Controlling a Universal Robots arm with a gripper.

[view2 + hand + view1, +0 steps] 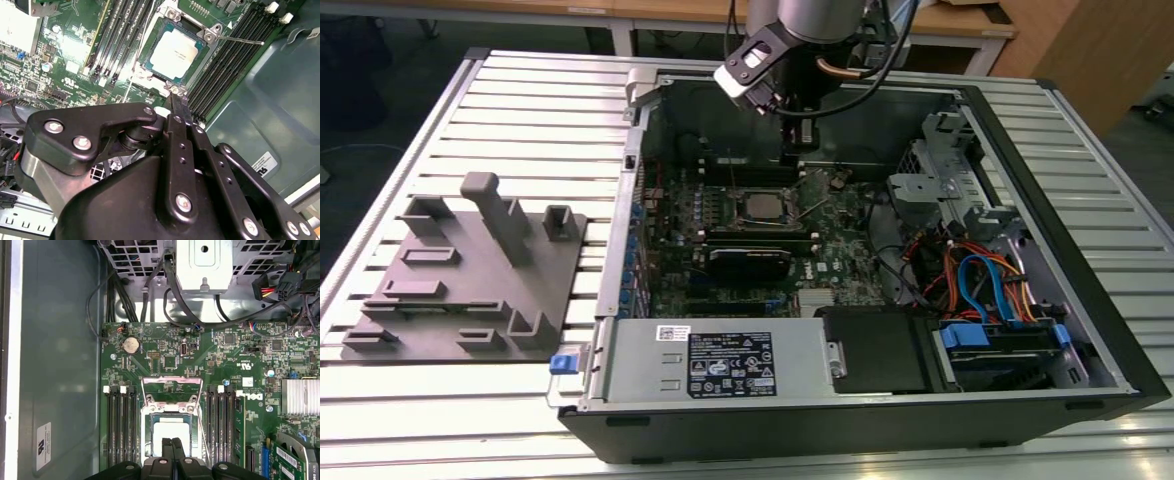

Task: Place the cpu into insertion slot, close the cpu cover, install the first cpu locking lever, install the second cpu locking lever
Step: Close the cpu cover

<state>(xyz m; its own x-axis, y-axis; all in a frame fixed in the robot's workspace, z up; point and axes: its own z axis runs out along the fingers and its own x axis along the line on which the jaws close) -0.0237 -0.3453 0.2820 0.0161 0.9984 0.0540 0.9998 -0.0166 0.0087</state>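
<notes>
Claw (172, 442) with fingers pinched fully together, gripping nothing: probably held so to act as one narrow pusher, not a carrier. Reaches down into the open computer case (1067, 230), over the green motherboard (165, 360).

Just beyond and below the tips, the cpu (173, 54), silver face up, already down in the insertion slot (172, 413); hence no load to carry.

Around the chip, on either side of the tips, the socket frame (197, 430). The cpu cover still open, swung up off the chip.

Off to one side of the tips, a thin locking lever (240, 39), slanting out across the black memory slots (225, 67). Judged unlatched, so nothing yet clamping the cover.

In the second wrist view, tips overlapping a small metal tab (173, 90) on the socket's nearest corner, but well above it, touching nothing. Likely poised to press or hook.
</notes>
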